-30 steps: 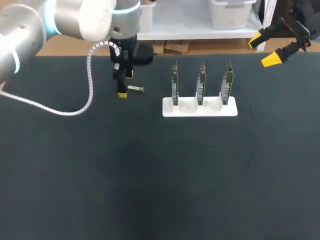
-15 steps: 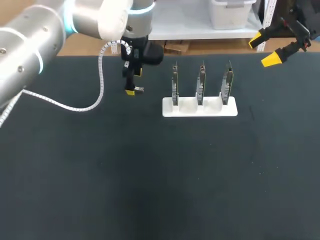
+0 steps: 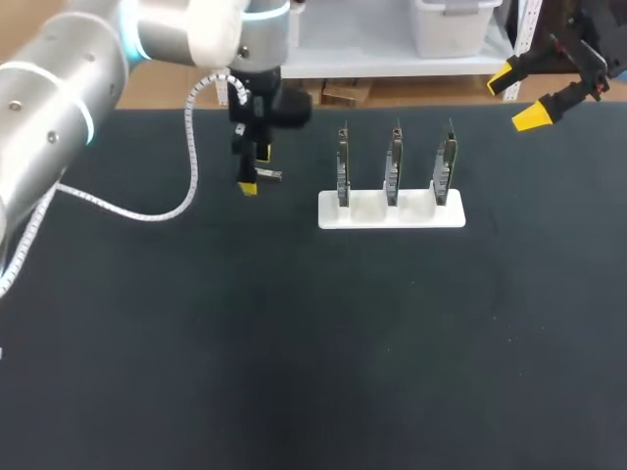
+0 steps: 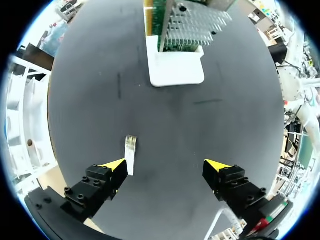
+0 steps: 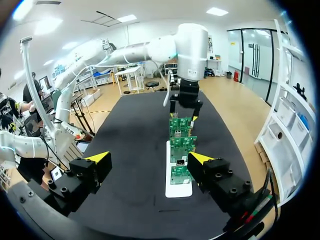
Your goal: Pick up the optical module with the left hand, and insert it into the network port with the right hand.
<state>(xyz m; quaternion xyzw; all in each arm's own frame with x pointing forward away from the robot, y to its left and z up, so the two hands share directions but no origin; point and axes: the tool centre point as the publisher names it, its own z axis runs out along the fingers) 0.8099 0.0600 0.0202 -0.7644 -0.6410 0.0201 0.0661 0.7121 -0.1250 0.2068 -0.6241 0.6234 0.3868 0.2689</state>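
The optical module (image 3: 269,176), a small silvery bar, lies flat on the black table left of the board rack. My left gripper (image 3: 255,169) hangs over it, open. In the left wrist view the module (image 4: 130,155) lies just inside one yellow fingertip (image 4: 116,165), with the other fingertip far off, so the left gripper (image 4: 165,165) holds nothing. Three upright green network boards (image 3: 394,162) stand in a white holder (image 3: 392,212). My right gripper (image 3: 529,93) is raised at the far right edge, open and empty. From the right wrist, the right gripper (image 5: 150,158) faces the boards (image 5: 180,142).
The white holder (image 4: 176,70) with its boards sits a short way to the right of the left gripper. A white coiled cable (image 3: 186,166) hangs off the left arm above the table. Black tabletop (image 3: 313,343) spreads across the near side.
My left arm swung right, bringing its open gripper from beside the module to over it, then settled slightly back. The module, the holder and the right arm have not moved.
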